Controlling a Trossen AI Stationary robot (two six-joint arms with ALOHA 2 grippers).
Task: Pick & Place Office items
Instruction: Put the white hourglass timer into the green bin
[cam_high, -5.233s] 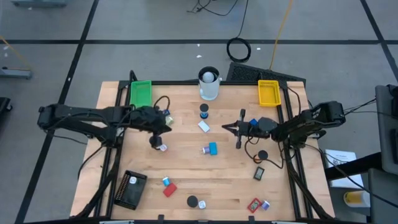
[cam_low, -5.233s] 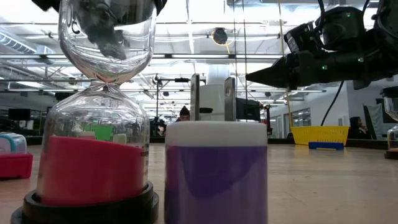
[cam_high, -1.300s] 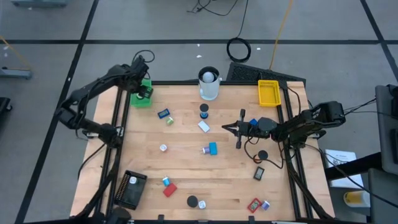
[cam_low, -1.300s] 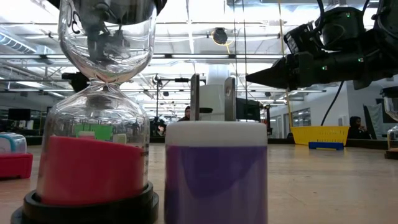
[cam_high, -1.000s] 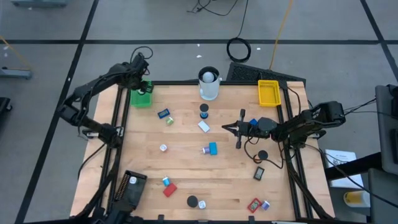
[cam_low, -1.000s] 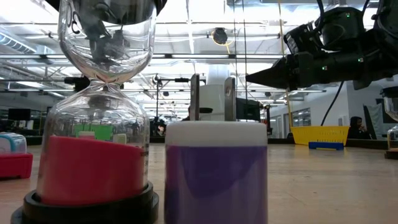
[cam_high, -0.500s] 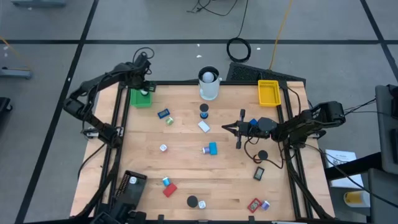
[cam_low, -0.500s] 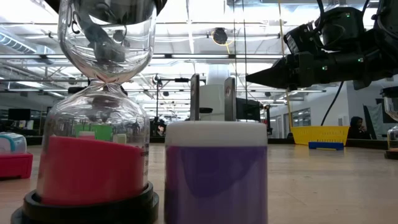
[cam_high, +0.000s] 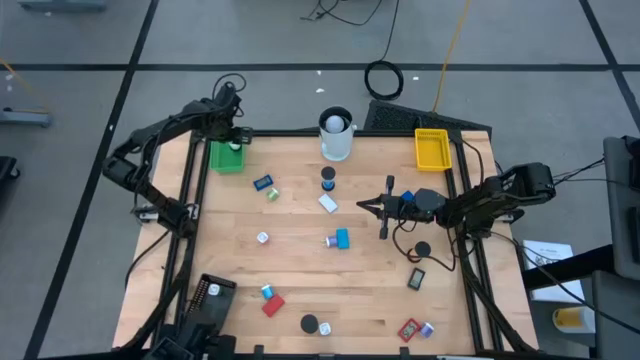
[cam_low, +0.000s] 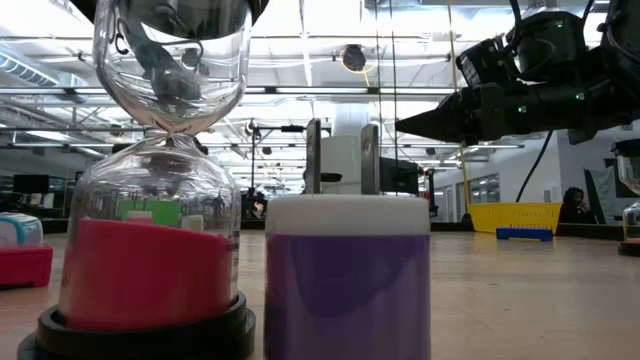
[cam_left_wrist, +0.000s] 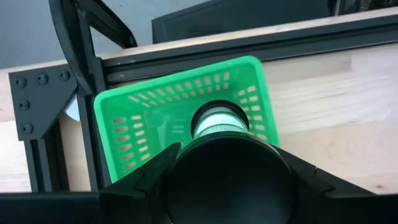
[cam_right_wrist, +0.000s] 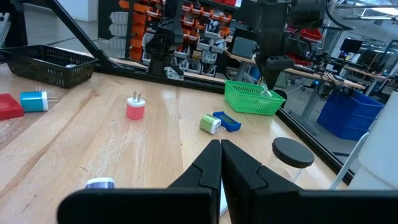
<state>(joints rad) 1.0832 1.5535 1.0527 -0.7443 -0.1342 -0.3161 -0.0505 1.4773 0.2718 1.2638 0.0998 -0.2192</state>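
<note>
One white roll (cam_left_wrist: 219, 119) in green tray (cam_left_wrist: 124, 106), wrist-only | left claw (cam_high: 233, 141) grip unclear | right claw (cam_right_wrist: 221, 163) together

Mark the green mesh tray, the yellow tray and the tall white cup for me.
Green mesh tray (cam_high: 226, 159), high view, its near end.
Yellow tray (cam_high: 431, 150), high view, its middle.
Tall white cup (cam_high: 336, 140), high view, its side wall.

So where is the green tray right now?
In the high view the green tray sits at the table's far left corner, directly under the left claw. A small blue piece lies just beside it on the wood.
</note>
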